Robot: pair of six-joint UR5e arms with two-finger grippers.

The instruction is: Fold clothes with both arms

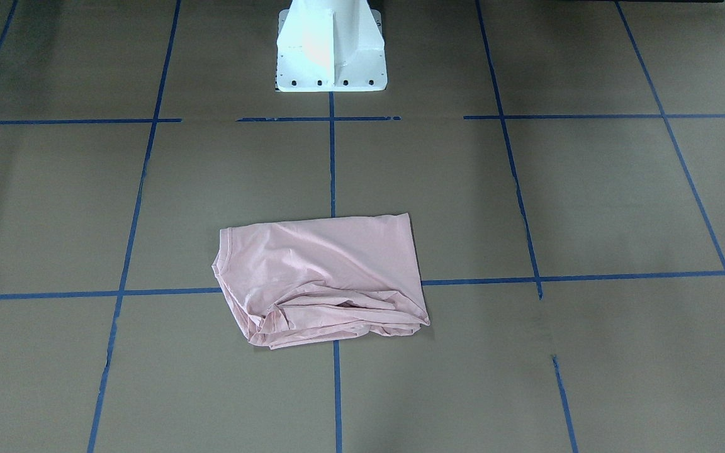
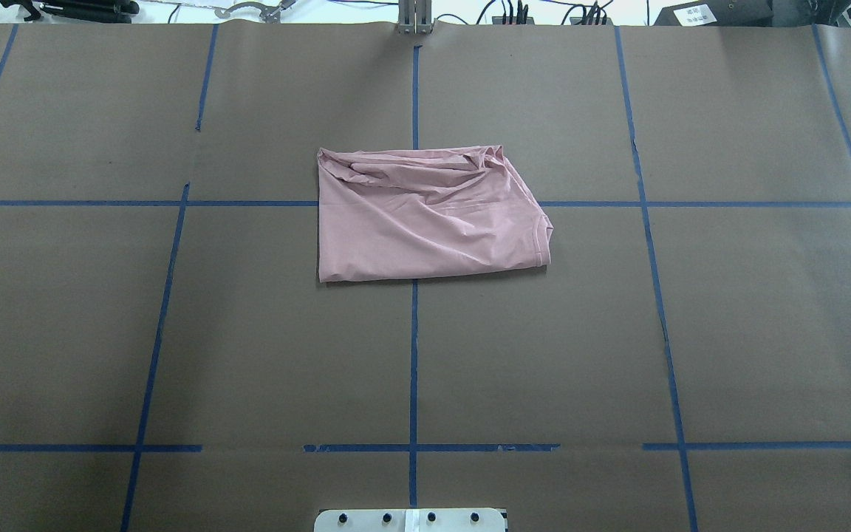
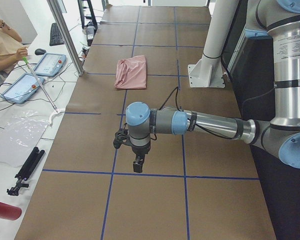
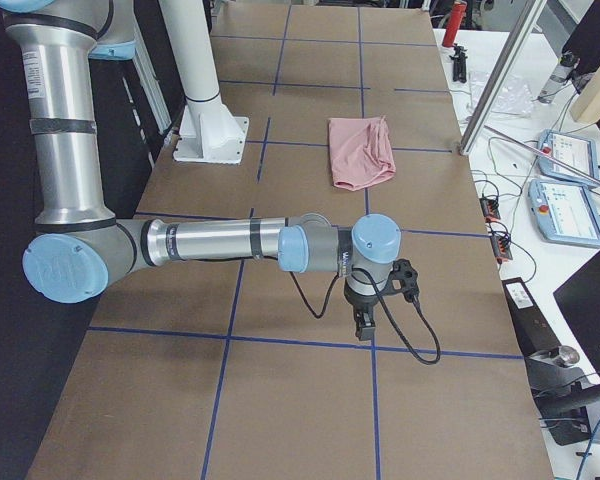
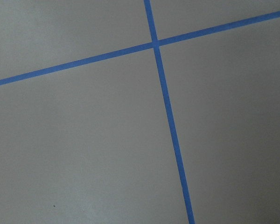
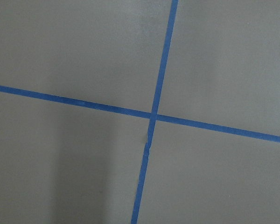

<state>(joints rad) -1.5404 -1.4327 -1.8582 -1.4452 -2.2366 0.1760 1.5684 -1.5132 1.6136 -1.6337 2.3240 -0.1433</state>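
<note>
Since neither gripper shows front-facing, that view has only the pale pink soft cotton T-shirt (image 1: 321,277). It is folded to a rough rectangle, plain side up, at 6 o'clock from the white pedestal base (image 1: 331,53), lying over a crossing of blue tape lines (image 1: 332,163). Hemmed edge at its 9 o'clock, bunched wrinkles along 6.

Overhead: shirt flat on the brown paper-covered table (image 2: 63,332), 12 o'clock of the base, no arm near.

Exterior left: left gripper (image 3: 138,166) on the silver-grey left arm (image 3: 212,124) points down over bare paper, shirt well apart at 12 o'clock. It's empty; can't tell whether it's open or closed.

Exterior right: right gripper (image 4: 364,328) on the right arm (image 4: 210,242), same pose, also empty, can't tell open or closed either.

Wrist views: tape crossings only.

Likely light, limp, layers slide. Pinch two corners of one short edge through all layers.

Count: one shirt, two arms, two grippers, one base.
</note>
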